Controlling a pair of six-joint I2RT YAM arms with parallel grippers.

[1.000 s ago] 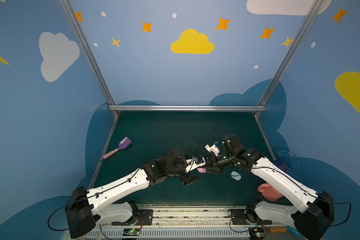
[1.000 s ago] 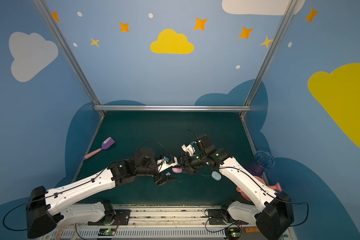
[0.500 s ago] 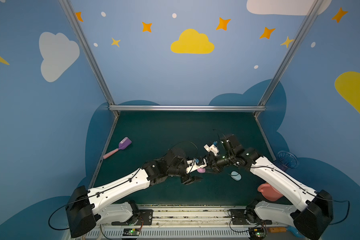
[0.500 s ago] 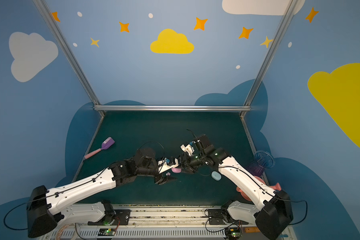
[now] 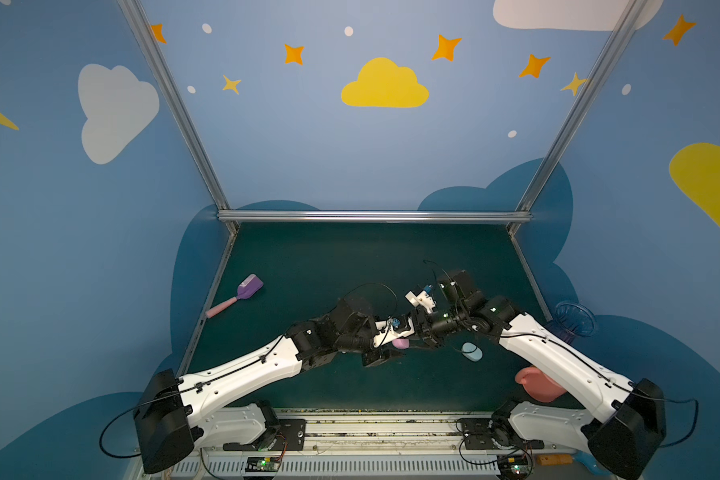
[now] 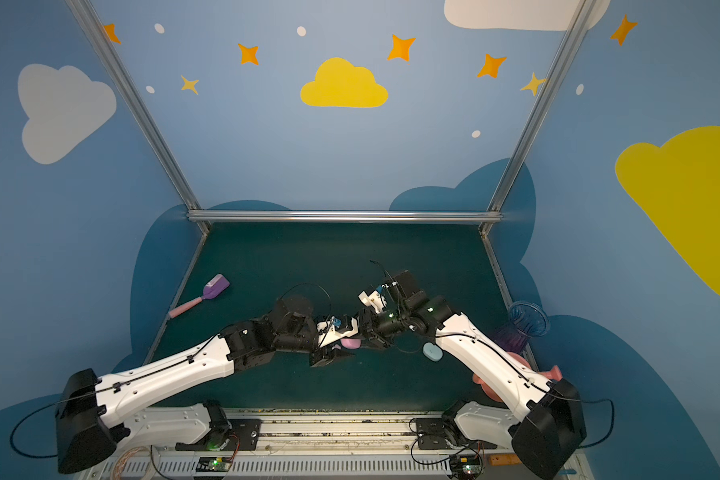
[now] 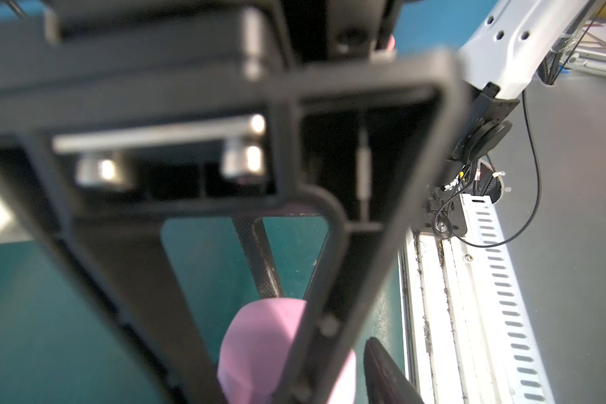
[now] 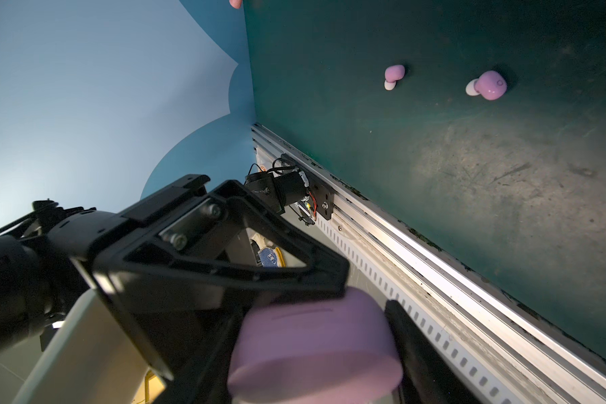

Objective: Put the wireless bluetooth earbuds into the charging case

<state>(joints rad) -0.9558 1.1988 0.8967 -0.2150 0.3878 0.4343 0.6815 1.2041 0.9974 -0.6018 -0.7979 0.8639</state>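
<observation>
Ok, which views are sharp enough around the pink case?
Left wrist: pink case and everything near the lens blurred, rail sharp. Right wrist: case soft, both pink earbuds on the mat crisp. Both top views: sharp, case tiny, half hidden.

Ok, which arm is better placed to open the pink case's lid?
Left, probably: the right gripper grips the pink case and can steady it, while the left gripper sits right at its other end.

both top views look down over the whole table [image 5: 350,257]; wrist views hug the fingers [image 8: 224,266].
</observation>
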